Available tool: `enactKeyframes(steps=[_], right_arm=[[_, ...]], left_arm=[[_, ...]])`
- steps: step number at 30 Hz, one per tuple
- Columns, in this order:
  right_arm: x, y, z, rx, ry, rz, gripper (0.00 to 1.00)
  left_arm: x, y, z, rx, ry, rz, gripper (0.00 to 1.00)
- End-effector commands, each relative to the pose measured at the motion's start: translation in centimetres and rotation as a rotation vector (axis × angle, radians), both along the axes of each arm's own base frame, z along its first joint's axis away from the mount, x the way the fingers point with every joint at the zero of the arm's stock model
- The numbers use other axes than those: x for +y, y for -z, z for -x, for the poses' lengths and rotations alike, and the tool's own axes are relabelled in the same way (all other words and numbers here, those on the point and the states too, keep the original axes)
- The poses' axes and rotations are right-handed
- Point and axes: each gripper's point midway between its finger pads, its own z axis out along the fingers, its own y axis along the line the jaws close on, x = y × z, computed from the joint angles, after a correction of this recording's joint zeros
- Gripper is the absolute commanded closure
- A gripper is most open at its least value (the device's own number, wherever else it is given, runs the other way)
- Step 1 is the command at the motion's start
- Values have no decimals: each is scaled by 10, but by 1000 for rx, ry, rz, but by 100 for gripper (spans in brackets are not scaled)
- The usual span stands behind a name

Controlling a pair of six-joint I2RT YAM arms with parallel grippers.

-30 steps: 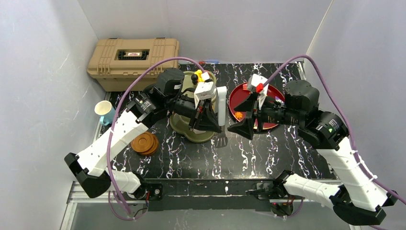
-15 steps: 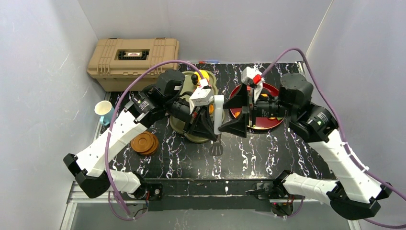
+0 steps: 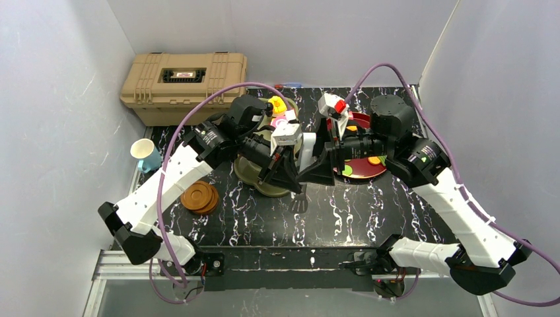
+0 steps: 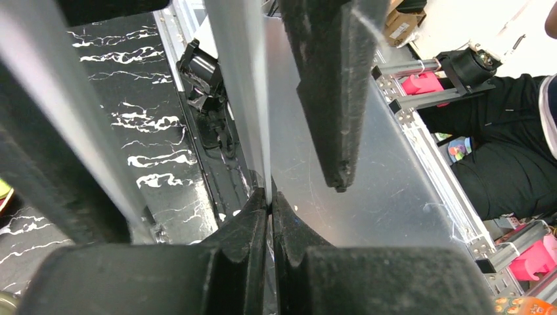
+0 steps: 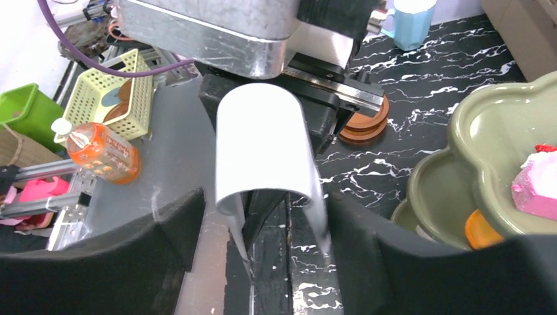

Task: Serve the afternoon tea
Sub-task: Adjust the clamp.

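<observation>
Right wrist: white tongs lie between the released right tool [image 5: 266, 197] fingers.
Left wrist: left tool [image 4: 269, 203] clenched on an arm of the tongs; tongs mostly cropped.
Top external: grip obscured by wrists.

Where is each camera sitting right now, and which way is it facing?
Top external: fixed above and behind the bases, looking down on the table; both arms show.
Left wrist: on the left arm, looking past the left fingers, pinched on an arm of the white tongs, toward the table's near edge.
Right wrist: on the right arm, facing the robot's left; the open right fingers flank the tongs.
Shared: top and right wrist both show the mug, green stand, wooden saucers.
</observation>
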Motion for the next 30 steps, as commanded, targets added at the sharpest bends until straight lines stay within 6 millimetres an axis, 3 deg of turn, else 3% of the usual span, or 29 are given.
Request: enactKeyframes(steps=[1, 6, 8, 10, 11, 13, 14, 21, 24, 30], right_arm=[[2, -11, 6, -26, -42, -37, 35], [-4, -2, -4, -49, 49, -33, 81], [-7, -1, -12, -67, 114, -33, 89], [-12, -1, -20, -83, 178, -33, 92], [-14, -1, -24, -92, 211, -29, 93], [-21, 2, -35, -110, 294, -9, 93], [-25, 2, -40, -116, 332, 1, 93], [-44, -9, -66, -149, 545, -36, 89], [-46, -15, -82, -136, 634, -84, 88], [-45, -32, -102, -77, 747, -224, 86]], left_arm=[[5, -19, 7, -12, 35, 43, 100], [6, -19, 8, -3, 37, 38, 100], [6, -19, 9, -4, 35, 37, 100], [6, -18, 6, -22, 16, 32, 100], [6, -17, 3, -41, -4, 27, 85], [6, -16, -8, -97, -73, 10, 45], [6, -14, -17, -136, -124, -3, 30], [19, -13, -85, -355, -583, 17, 5], [19, -15, -106, -438, -723, 74, 2], [-17, -20, -132, -575, -790, 155, 2]])
